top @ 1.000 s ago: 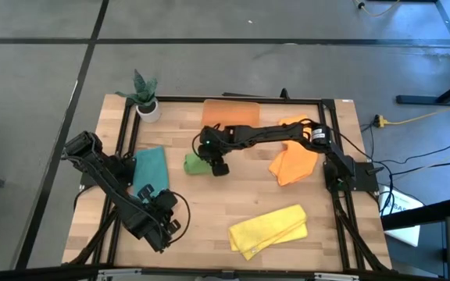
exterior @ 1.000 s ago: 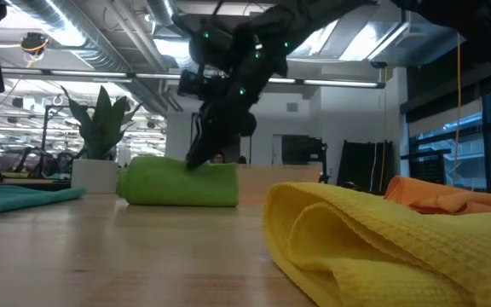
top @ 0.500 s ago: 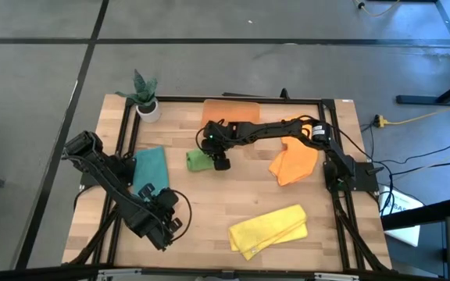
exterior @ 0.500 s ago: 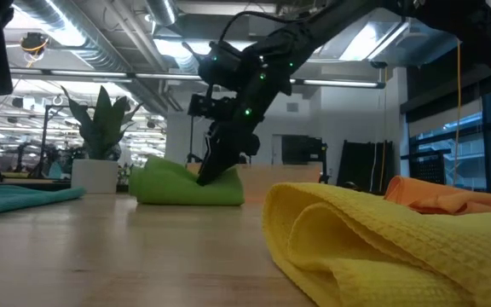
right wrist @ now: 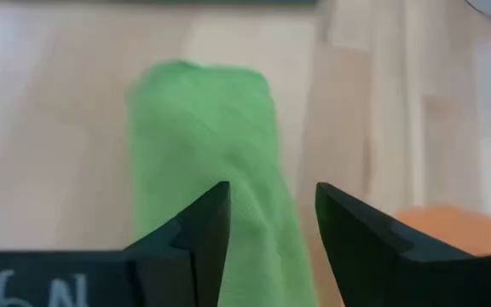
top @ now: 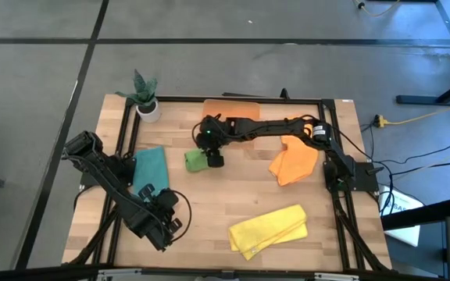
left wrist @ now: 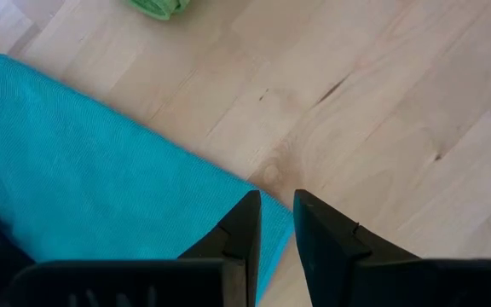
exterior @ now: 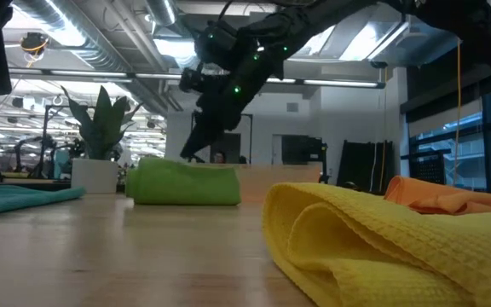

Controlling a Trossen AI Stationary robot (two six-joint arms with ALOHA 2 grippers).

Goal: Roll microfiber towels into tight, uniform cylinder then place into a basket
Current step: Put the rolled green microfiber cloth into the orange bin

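Lifted since prev frame, right end effector (right wrist: 267, 226) spread, seemingly just above green towel (top: 195, 160).

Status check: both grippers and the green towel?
Right gripper open, just above the rolled green towel, not gripping. Left gripper idle at the near left, fingers nearly closed, empty. Basket right behind the towel, path clear.

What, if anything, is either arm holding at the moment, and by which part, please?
Nothing is held. The right gripper hovers open above the rolled green towel; the left gripper waits nearly shut by the teal towel.
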